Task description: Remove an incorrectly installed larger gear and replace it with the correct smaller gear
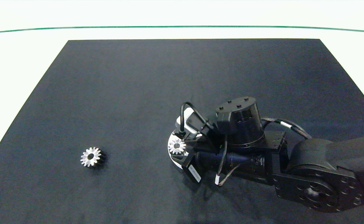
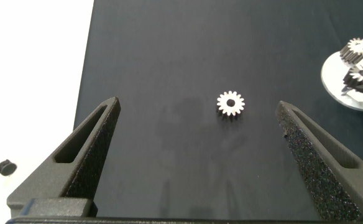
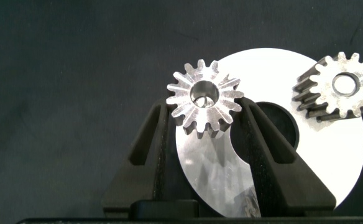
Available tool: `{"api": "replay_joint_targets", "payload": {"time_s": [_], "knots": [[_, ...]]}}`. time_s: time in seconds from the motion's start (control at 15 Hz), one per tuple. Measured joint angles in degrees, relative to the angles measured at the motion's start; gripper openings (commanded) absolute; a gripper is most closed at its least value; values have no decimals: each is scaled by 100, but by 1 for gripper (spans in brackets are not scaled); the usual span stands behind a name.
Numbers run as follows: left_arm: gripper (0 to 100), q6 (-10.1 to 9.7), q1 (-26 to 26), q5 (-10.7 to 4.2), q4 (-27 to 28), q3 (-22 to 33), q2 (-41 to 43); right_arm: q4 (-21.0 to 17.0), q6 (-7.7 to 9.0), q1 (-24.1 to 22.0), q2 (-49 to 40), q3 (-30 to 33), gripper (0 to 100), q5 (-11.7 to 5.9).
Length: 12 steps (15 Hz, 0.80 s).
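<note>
Right gripper fingers are closed on the smaller gear, pinching its lower flanks with its bore facing up. It is held over the round silver plate, just beside the plate's dark opening. A second small gear sits on the plate near its edge, apart from the held one.

Step looks like seating the replacement. Keep the gear level, centre the bore over its seat and lower straight. Turn it slightly if teeth clash with the neighbour, and release only once it sits flat.

The larger gear lies flat on the black mat, well apart from the plate, apparently already removed. Left gripper hangs over the mat near it, fingers spread wide, holding nothing.
</note>
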<state>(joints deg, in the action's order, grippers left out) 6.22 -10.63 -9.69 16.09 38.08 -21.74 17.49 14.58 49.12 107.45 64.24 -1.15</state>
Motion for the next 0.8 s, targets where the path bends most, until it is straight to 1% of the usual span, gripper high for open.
{"api": "replay_joint_targets", "payload": {"time_s": [0.47, 0.8], "knots": [[100, -2, -28, 0, 0, -110, 62, 28, -2, 7, 151, 85, 22, -83], [100, 0, -61, 0, 0, -116, 74, -46, 0, 80, 182, 72, 22, -122]]}}
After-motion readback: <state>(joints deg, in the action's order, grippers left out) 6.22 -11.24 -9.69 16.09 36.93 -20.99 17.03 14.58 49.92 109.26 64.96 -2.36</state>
